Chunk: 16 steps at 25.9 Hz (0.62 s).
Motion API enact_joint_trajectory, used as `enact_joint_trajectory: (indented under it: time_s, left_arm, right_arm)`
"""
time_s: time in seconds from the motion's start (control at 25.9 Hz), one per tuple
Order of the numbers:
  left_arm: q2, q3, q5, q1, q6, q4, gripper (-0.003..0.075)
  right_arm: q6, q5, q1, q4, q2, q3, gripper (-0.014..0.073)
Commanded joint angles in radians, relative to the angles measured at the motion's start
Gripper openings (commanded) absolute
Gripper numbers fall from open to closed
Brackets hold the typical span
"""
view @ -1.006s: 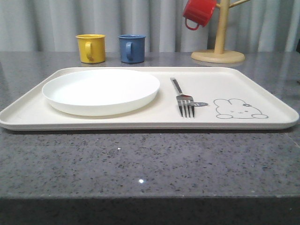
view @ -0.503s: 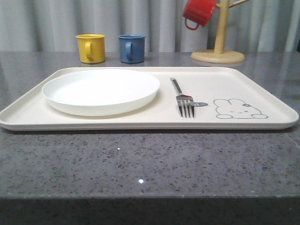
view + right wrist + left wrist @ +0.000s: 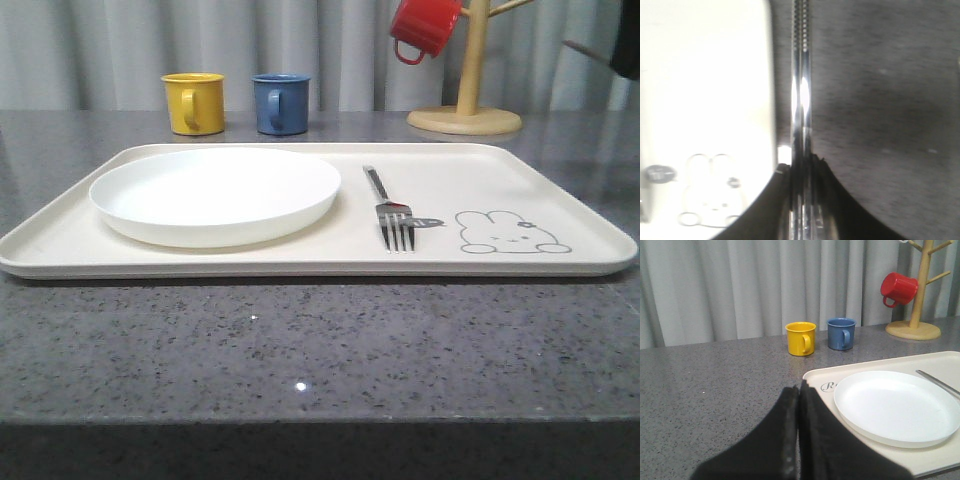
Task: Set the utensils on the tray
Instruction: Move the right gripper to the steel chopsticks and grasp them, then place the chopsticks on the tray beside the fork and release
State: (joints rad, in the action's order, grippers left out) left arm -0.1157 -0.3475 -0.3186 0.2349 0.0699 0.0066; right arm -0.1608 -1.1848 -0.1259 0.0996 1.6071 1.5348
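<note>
The cream tray (image 3: 560, 200) lies across the grey counter with a round white plate (image 3: 215, 195) on its left half and a steel fork (image 3: 392, 215) beside the rabbit drawing. My right gripper (image 3: 801, 162) is shut on a pair of steel chopsticks (image 3: 801, 75), which hang over the counter just off the tray's (image 3: 705, 100) rabbit end. A dark piece of my right arm (image 3: 628, 35) shows at the upper right edge of the front view. My left gripper (image 3: 799, 390) is shut on nothing, by the tray's (image 3: 940, 357) left corner near the plate (image 3: 897, 407).
A yellow mug (image 3: 194, 103) and a blue mug (image 3: 281, 103) stand behind the tray. A red mug (image 3: 425, 28) hangs on a wooden mug tree (image 3: 468, 110) at the back right. Bare grey counter (image 3: 300, 350) runs in front of the tray.
A dark piece of my right arm has come into the front view at the upper right edge. The tray, plate and fork have not moved.
</note>
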Motion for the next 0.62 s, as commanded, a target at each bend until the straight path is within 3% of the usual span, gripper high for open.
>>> enact_joint_trajectory:
  time_s: [0.0,0.23,0.58]
  left_arm:
    - [-0.010,-0.026,0.079,-0.003,-0.008,-0.007,-0.0018]
    - [-0.010,-0.026,0.081,-0.003,-0.008,-0.007,-0.0018]
    - [-0.010,-0.026,0.081,-0.003,-0.008,-0.007,-0.0018]
  right_arm:
    - [-0.042,0.025,-0.095,0.008,0.014,0.052,0.0038]
    - [-0.156,0.071,-0.224,0.008,0.133,0.061,0.0038]
    - [-0.223,0.097,-0.231,0.008,0.221,0.061,0.0061]
